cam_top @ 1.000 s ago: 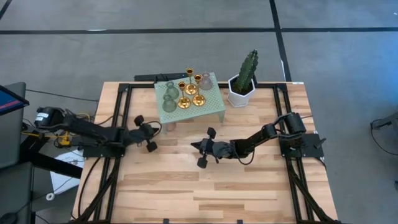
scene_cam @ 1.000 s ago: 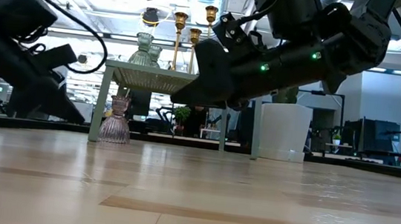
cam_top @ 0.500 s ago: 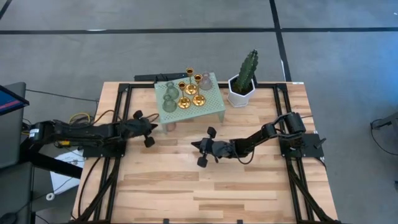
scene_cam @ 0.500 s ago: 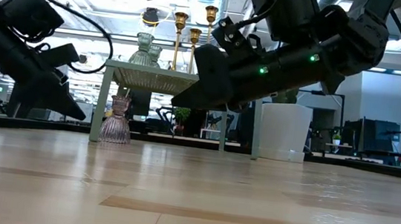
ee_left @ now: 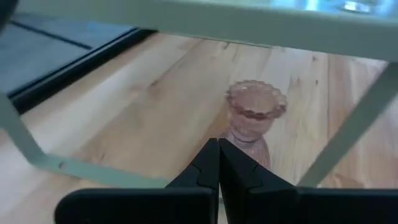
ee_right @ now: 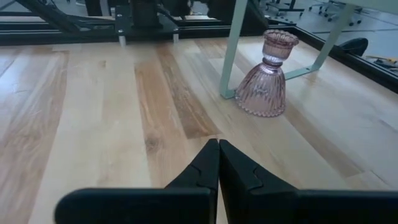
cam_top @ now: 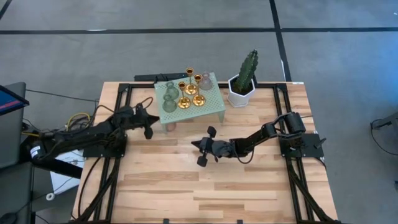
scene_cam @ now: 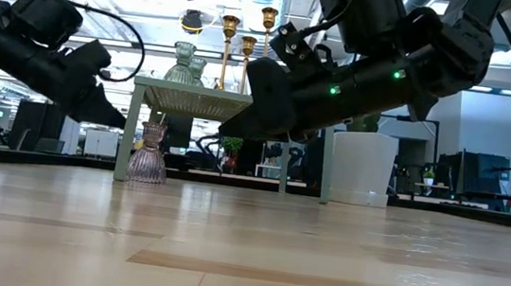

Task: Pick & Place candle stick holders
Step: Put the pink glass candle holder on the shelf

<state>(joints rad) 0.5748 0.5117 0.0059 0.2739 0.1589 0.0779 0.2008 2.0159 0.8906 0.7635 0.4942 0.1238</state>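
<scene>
Left gripper [cam_top: 147, 118] now beside stand [cam_top: 214, 107] edge.

Ribbed translucent pink glass holder [ee_right: 268, 77]; shiny gold metal holders [cam_top: 190, 88]; pale wood table [cam_top: 205, 186].
</scene>
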